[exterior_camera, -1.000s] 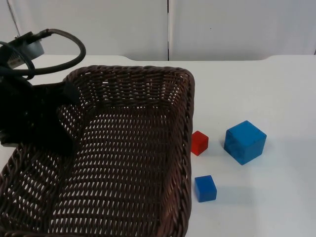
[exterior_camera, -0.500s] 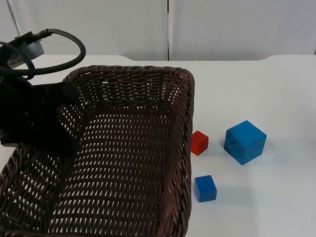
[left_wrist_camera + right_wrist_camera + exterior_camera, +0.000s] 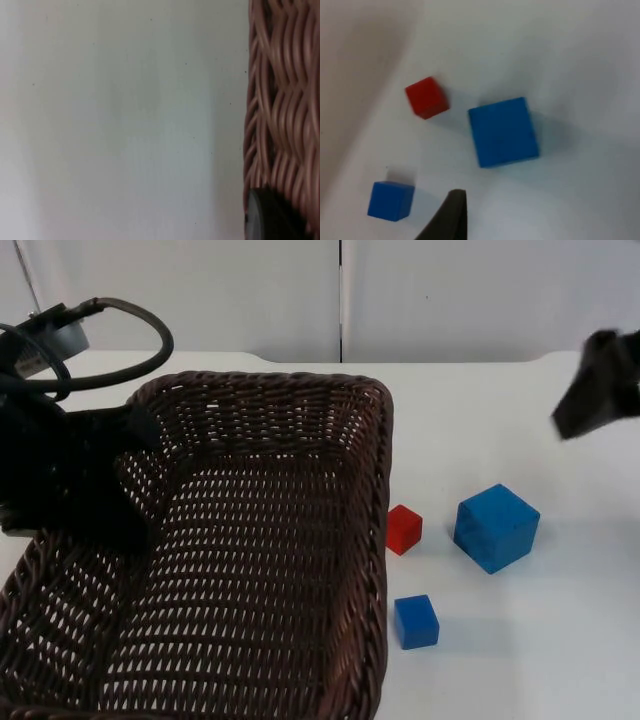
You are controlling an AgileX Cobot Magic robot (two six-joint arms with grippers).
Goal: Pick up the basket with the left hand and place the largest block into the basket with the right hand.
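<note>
White table running back to a grey partition wall — the dark brown woven basket is filling the left half of the top view, the left gripper clamping its left rim. The largest block, a plain blue cube, is sitting right of centre beside a small red cube and a smaller blue one. The right gripper is hovering at the right edge — can't tell its finger state.

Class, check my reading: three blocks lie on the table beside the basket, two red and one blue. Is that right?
Not quite. The top view shows one red block and two blue: a large blue block and a small blue block, beside the basket.
</note>
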